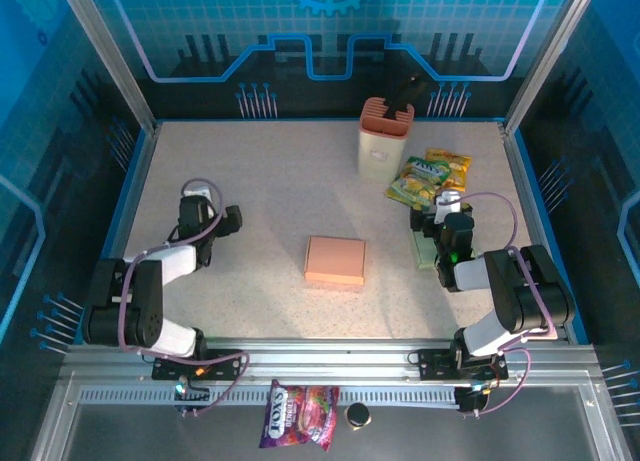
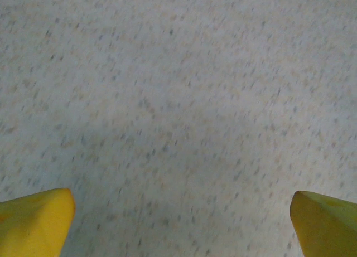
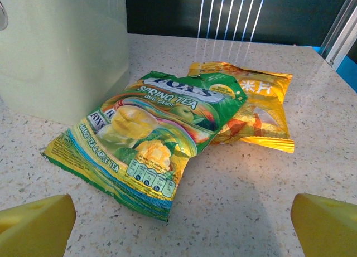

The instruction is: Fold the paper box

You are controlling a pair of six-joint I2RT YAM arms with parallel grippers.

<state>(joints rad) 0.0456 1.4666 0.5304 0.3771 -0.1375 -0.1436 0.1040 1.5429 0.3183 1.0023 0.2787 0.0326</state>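
Observation:
The paper box point(image 1: 335, 260) is a flat, salmon-coloured rectangle lying closed on the speckled table point(image 1: 270, 181), midway between the two arms. My left gripper point(image 1: 202, 203) is well to its left, low over bare tabletop. In the left wrist view its yellow fingertips point(image 2: 39, 218) stand far apart, open, and the left gripper point(image 2: 181, 212) holds nothing. My right gripper point(image 1: 446, 209) is to the box's right, pointing at the candy bags. Its yellow fingertips point(image 3: 36, 223) are spread wide, and the right gripper point(image 3: 183, 218) is open and empty.
A green candy bag point(image 3: 150, 134) overlaps a yellow one point(image 3: 259, 109) just ahead of the right gripper, also seen as candy bags point(image 1: 428, 176). A cream bin point(image 1: 383, 136) with a salmon top stands to the left of them. A purple candy bag point(image 1: 298, 414) lies on the front rail.

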